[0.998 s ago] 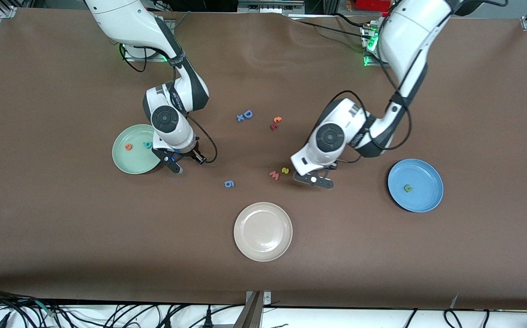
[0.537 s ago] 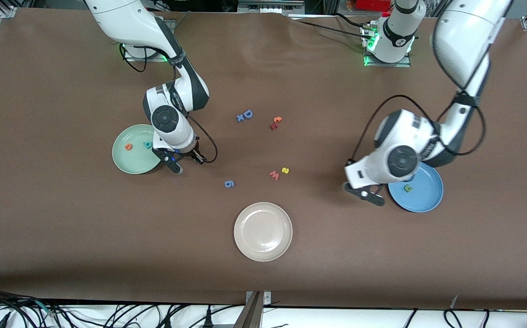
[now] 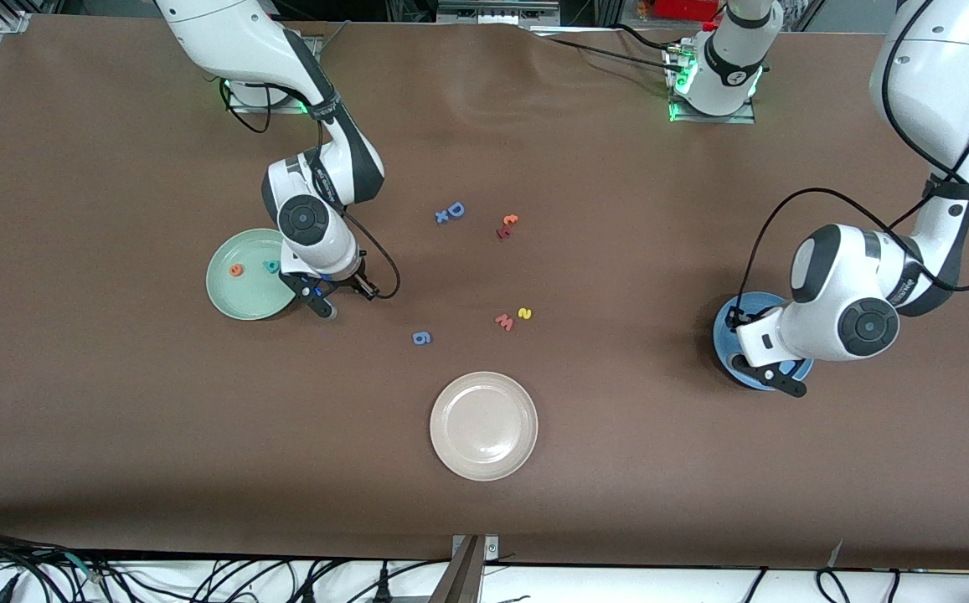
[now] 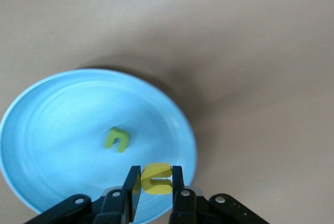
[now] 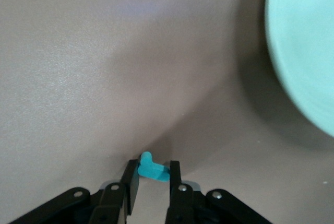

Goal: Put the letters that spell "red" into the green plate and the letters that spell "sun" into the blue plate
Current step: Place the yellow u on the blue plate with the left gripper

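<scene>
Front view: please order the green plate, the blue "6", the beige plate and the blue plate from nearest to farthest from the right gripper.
From the right gripper, shut on a small teal letter:
1. Green plate, just beside it, at the right arm's end.
2. Blue "6", toward the table's middle.
3. Beige plate, nearest the front camera.
4. Blue plate, at the left arm's end.

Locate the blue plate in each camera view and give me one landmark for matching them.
Front view: the blue plate lies toward the left arm's end of the table, mostly hidden under the left arm's wrist.
Left wrist view: the plate fills the middle, with the green "n" in it, below the left pincer shut on the yellow "s".
Right wrist view: not in it.
Shared landmark: the plate's rim against the brown table.
</scene>
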